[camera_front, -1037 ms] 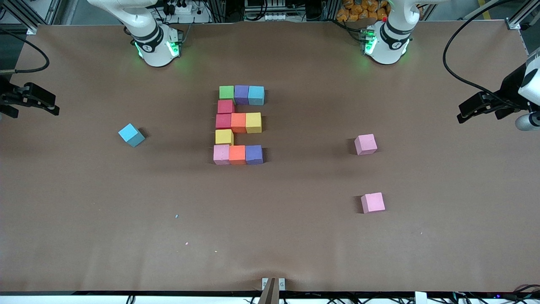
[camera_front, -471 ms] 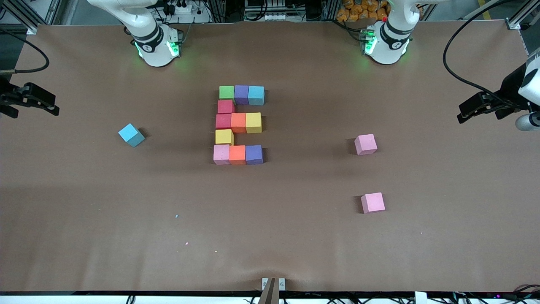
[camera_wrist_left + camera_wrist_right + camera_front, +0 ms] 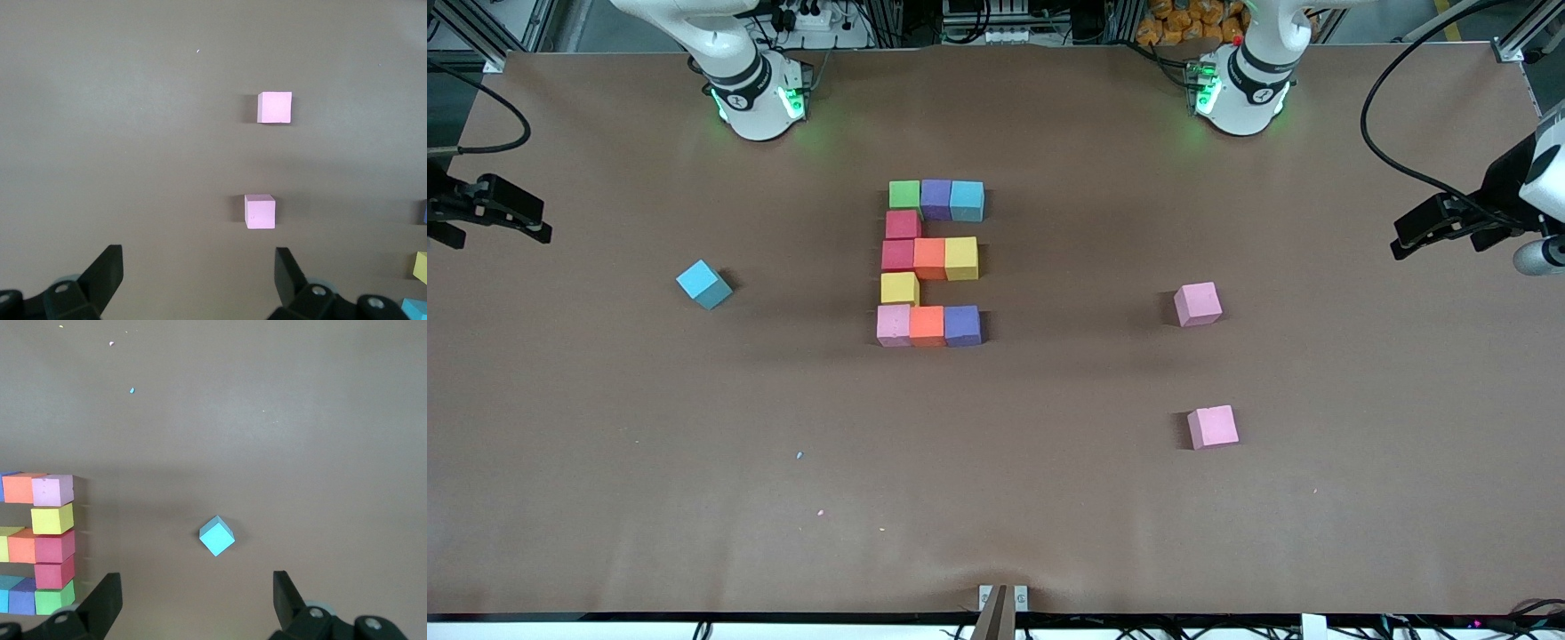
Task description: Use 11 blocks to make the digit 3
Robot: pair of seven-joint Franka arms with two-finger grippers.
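Brown table (image 3: 1049, 498) w/ the digit 3 (image 3: 930, 263), 11 cubes, mid-table nearer the robot-base edge. Left gripper (image 3: 199, 277) and right gripper (image 3: 197, 597) wait above opposite table ends, jaws wide apart, holding nothing.

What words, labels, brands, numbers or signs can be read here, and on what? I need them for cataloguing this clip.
Printed text: none can be read.
The blocks show plain coloured faces.
The table cover is bare of marks.
The bracket at the table's edge nearest the front camera bears two small round marks, too small to read.
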